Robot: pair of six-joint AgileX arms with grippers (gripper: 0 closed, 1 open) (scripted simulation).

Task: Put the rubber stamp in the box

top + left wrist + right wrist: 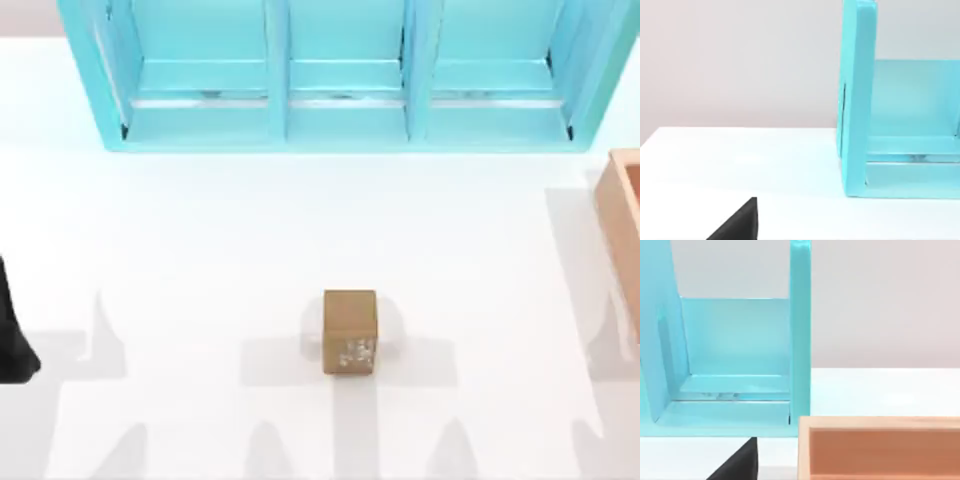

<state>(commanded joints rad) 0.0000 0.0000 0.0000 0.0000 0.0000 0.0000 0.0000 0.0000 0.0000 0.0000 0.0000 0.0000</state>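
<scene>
The rubber stamp [350, 331], a small tan-brown block with a whitish speckled mark on its near face, stands alone on the white table a little right of the middle, toward the front. The box [622, 225], light orange-brown wood with thick walls, shows its edge at the table's right side; its rim [880, 422] lies close in the right wrist view. A black part of my left arm [12, 340] sits at the table's left edge, far from the stamp. A black wedge of my left gripper [737, 225] and one of my right gripper [737, 462] show low in the wrist views.
A big turquoise compartmented shelf [340, 110] spans the back of the table, and its end walls [857, 100] [800, 335] show in both wrist views. Bare white table lies between the stamp and the box.
</scene>
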